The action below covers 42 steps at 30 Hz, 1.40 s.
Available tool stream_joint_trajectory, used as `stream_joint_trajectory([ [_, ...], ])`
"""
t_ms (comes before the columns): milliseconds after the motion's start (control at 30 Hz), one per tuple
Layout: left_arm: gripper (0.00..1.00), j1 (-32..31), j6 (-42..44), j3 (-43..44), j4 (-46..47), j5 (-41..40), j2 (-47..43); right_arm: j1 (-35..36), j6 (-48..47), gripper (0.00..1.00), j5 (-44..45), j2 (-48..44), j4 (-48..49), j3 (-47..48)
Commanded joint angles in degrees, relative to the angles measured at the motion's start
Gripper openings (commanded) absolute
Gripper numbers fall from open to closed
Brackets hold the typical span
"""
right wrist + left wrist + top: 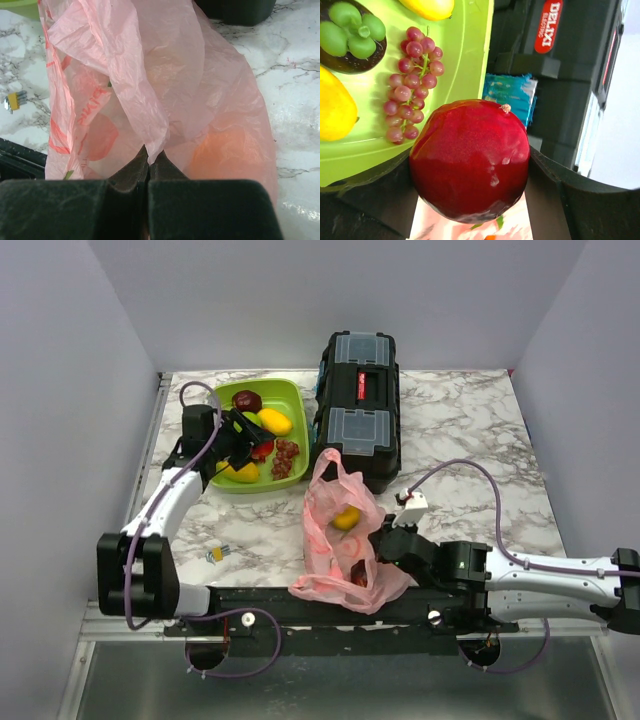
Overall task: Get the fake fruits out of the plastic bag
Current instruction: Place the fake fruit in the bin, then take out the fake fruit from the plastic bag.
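Observation:
The pink plastic bag [335, 540] lies crumpled near the table's front edge, with a yellow fruit [347, 518] showing at its mouth. My right gripper [385, 540] is shut on a fold of the bag [165, 75]; an orange fruit [225, 150] shows through the plastic. My left gripper [252, 448] is shut on a glossy red apple [470, 160] and holds it over the lime-green tray [465, 55]. A dark red grape bunch [412, 82] lies in the tray.
The tray [292, 398] also holds a dark maroon fruit [247, 400] and yellow oval fruits [274, 421]. A black toolbox [358, 405] stands right of the tray, behind the bag. A small yellow clip [217, 554] lies at front left.

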Motion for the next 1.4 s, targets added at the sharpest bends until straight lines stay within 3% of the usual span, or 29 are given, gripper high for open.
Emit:
stream_joint_trajectory([
  [0,0.39,2.0,-18.1,-3.5,18.1,9.0,6.9,0.1,1.7,0.01,2.0,-1.0,-2.2,-0.6],
  [267,0.69,3.4,-17.9,-1.7,15.3,6.2,13.3,0.2,3.7,0.01,1.3,-1.9,-2.2,-2.2],
  [433,0.99,4.4,-17.2,-2.9,12.9,2.7,11.7,0.1,3.3,0.01,1.6,-1.4,-2.2,-1.4],
  [700,0.98,4.1,-13.8,-2.2,8.0,2.2,8.7,0.1,2.2,0.01,1.3,0.7,-1.6,-0.1],
  [933,0.94,0.0,-4.1,-4.6,0.4,3.0,-3.3,0.1,1.7,0.01,2.2,-0.2,-1.8,0.0],
  [1033,0.90,-2.4,1.6,-7.4,-0.1,7.8,-9.2,0.1,1.3,0.01,3.3,-0.6,-2.1,0.1],
  [1233,0.86,-14.1,9.9,-16.2,2.7,7.4,-22.6,0.2,-0.2,0.01,4.6,-0.5,-2.1,0.5],
  [1367,0.80,-22.2,6.4,-28.1,15.8,3.0,-35.0,0.2,-0.3,0.01,5.1,-0.5,-1.4,0.4],
])
